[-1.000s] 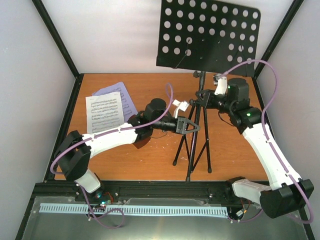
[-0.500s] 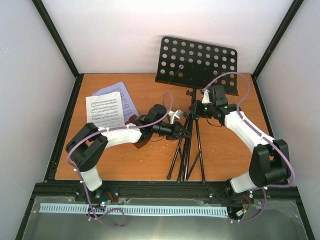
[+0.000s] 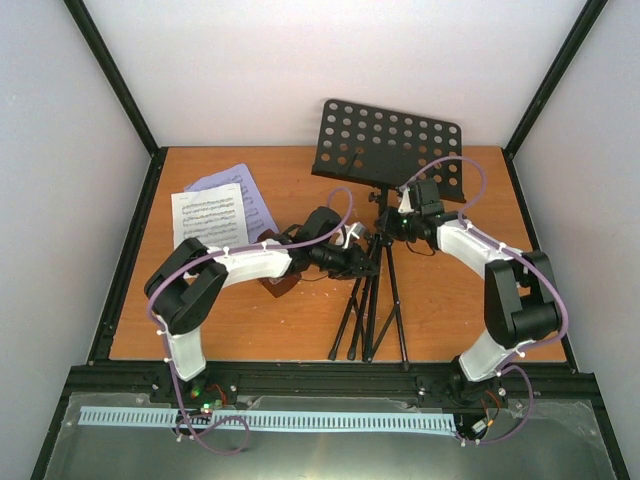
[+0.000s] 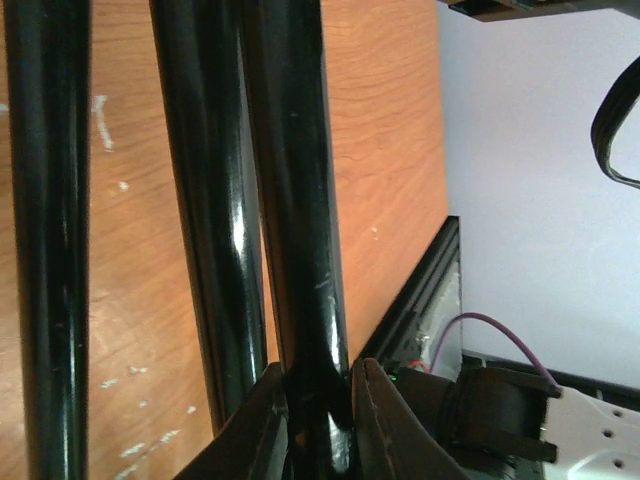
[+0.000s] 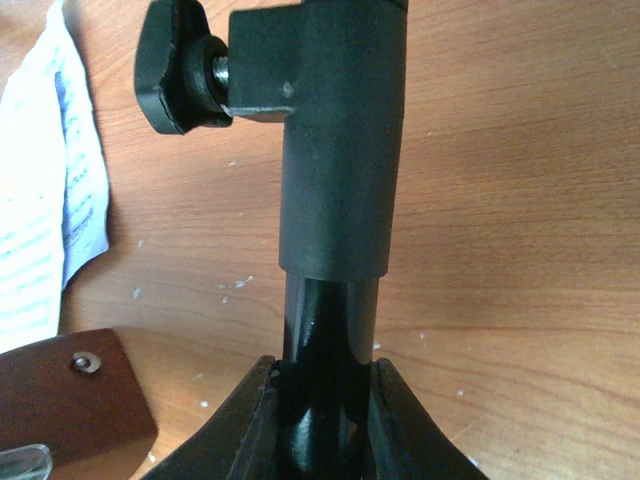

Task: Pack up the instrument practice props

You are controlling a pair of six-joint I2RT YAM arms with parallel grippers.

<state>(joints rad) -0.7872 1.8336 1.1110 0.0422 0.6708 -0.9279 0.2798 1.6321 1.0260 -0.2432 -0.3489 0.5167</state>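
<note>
The black tripod music stand [image 3: 372, 290] stands mid-table, its perforated desk [image 3: 388, 145] lowered and tilted at the back. My left gripper [image 3: 366, 262] is shut on a black tube of the stand [image 4: 295, 230], beside the folded legs. My right gripper [image 3: 385, 226] is shut on the stand's glossy pole [image 5: 325, 350] just under its collar and knob [image 5: 175, 65]. White sheet-music pages [image 3: 210, 222] lie at the back left, and show in the right wrist view [image 5: 45, 190]. The red-brown metronome [image 3: 279, 284] is mostly hidden under my left arm; its base [image 5: 65, 400] shows in the right wrist view.
A pale blue-tinted page [image 3: 243, 190] lies under the white pages. Black frame posts and white walls enclose the wooden table [image 3: 470, 310]. The front rail [image 3: 300, 378] runs along the near edge.
The stand's desk has come down a long way and its legs stand about as far apart as before. Both arms have folded lower, my right wrist moving left and down with the pole.
</note>
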